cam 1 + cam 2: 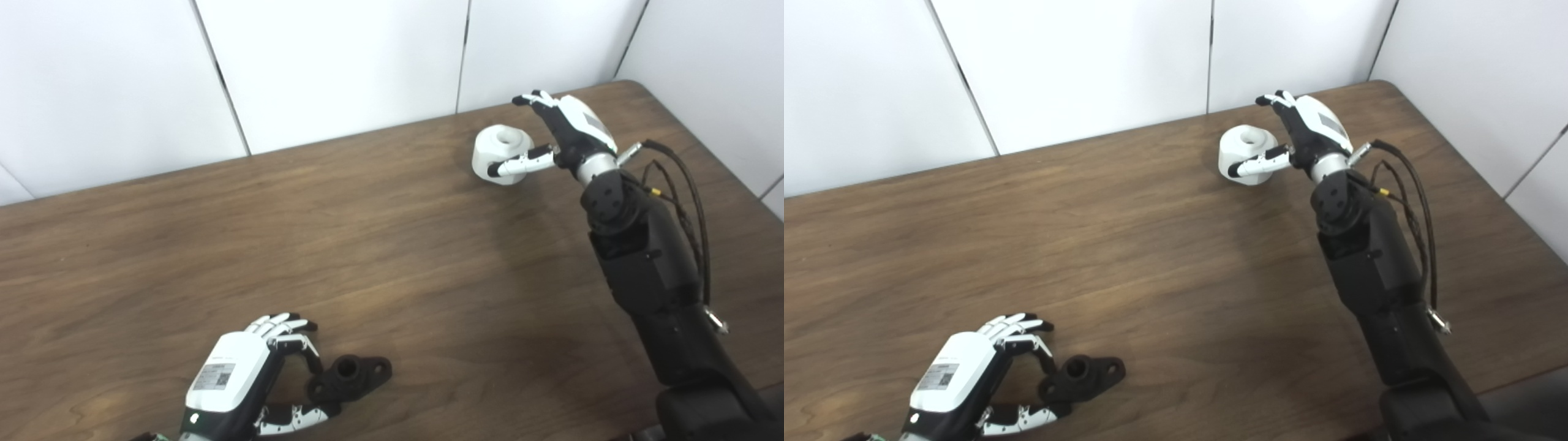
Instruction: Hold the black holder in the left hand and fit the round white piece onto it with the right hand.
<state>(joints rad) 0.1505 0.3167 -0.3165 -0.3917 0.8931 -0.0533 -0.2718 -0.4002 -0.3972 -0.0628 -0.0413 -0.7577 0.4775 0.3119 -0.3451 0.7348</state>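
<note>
The black holder [350, 378] lies flat on the table near the front edge; it has a round socket and flanges with holes. My left hand [245, 380] is just left of it, fingers curled over its left end and thumb under it, not clamped. The round white piece [499, 153], with a hollow on top, stands towards the back right of the table. My right hand [560, 138] is against its right side, thumb lying along its front, the fingers spread above and behind it, open.
The brown wooden table [392, 245] ends at white wall panels at the back and right. My right forearm [649, 269] with its loose cables stretches over the table's right part.
</note>
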